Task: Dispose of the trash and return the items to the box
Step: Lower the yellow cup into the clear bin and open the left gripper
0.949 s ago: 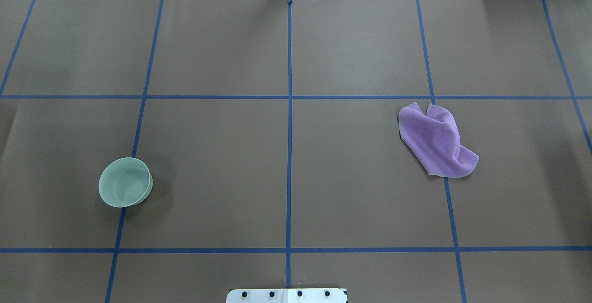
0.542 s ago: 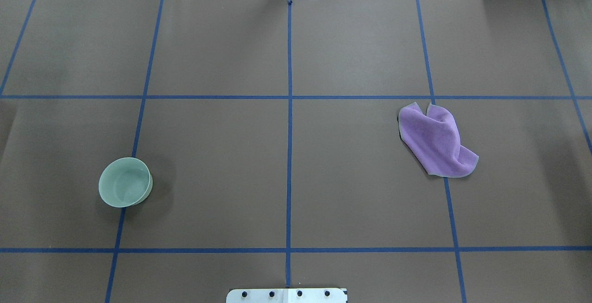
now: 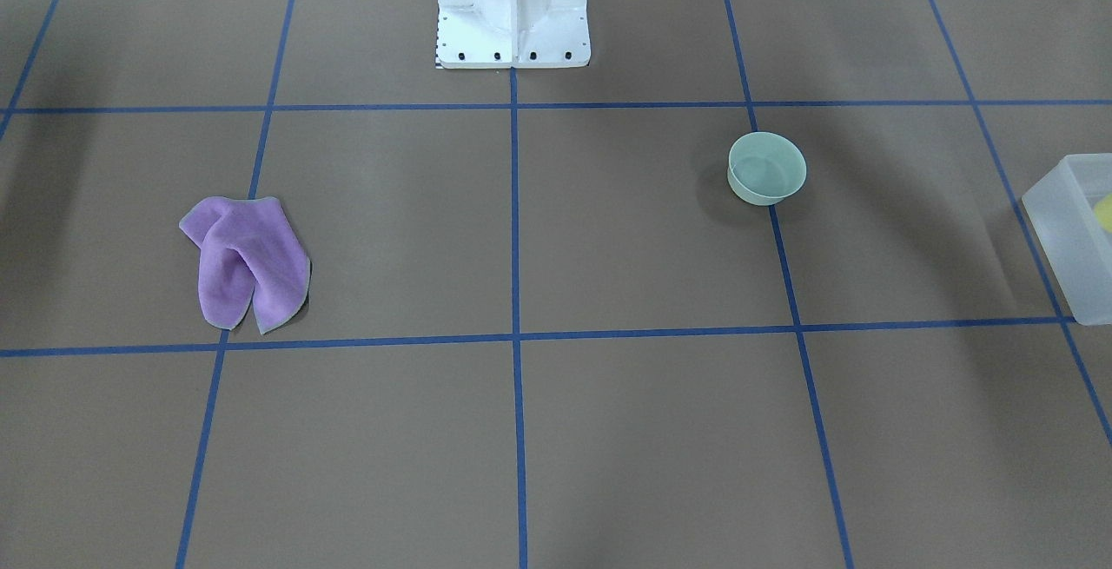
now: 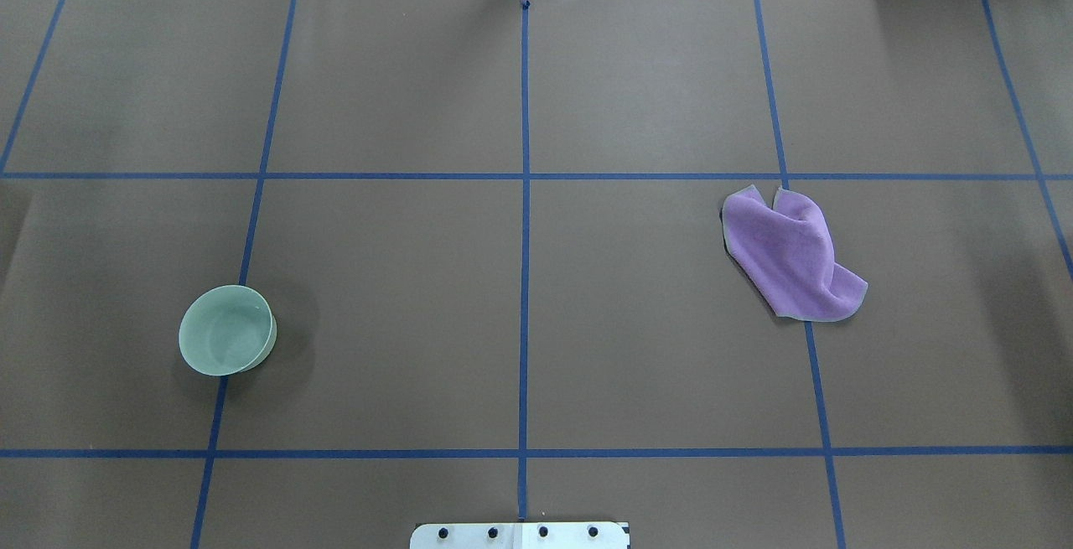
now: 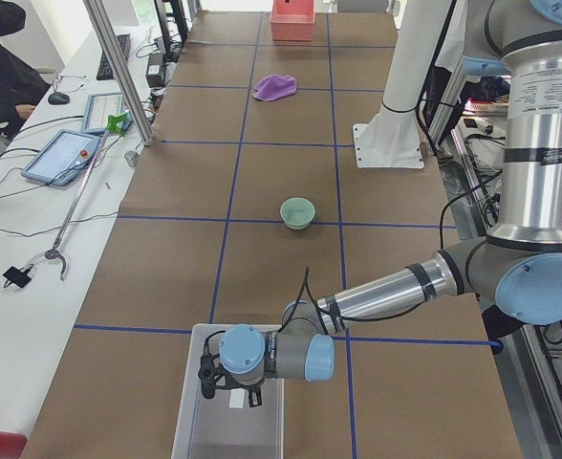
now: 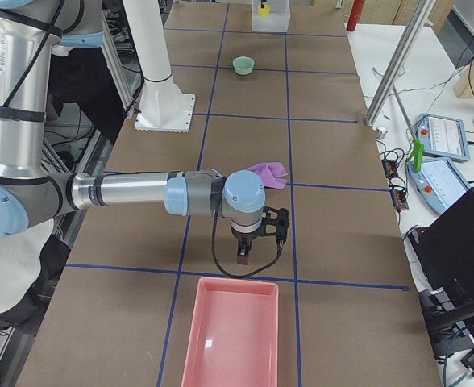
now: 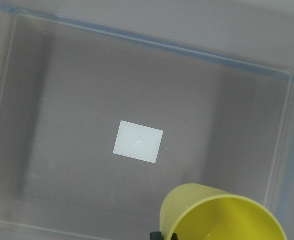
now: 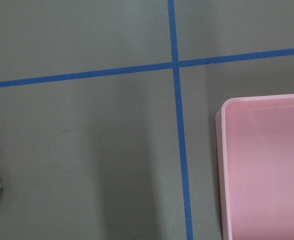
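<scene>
A yellow cup (image 7: pixel 222 217) fills the bottom of the left wrist view, over the floor of the clear box (image 7: pixel 137 37). A black fingertip (image 7: pixel 158 235) sits at the cup's rim, so my left gripper (image 5: pixel 231 394) looks shut on it above the box (image 5: pixel 197 421). A pale green bowl (image 4: pixel 226 331) stands on the table's left half. A purple cloth (image 4: pixel 792 256) lies crumpled on the right half. My right gripper (image 6: pixel 249 250) hangs just short of the pink tray (image 6: pixel 233 339); I cannot tell if it is open or shut.
The pink tray (image 8: pixel 262 170) is empty. The robot's white base (image 3: pixel 512 9) stands at the table's near middle. Operators' tablets and cables (image 5: pixel 66 153) lie along the far side. Blue tape lines grid the brown table cover.
</scene>
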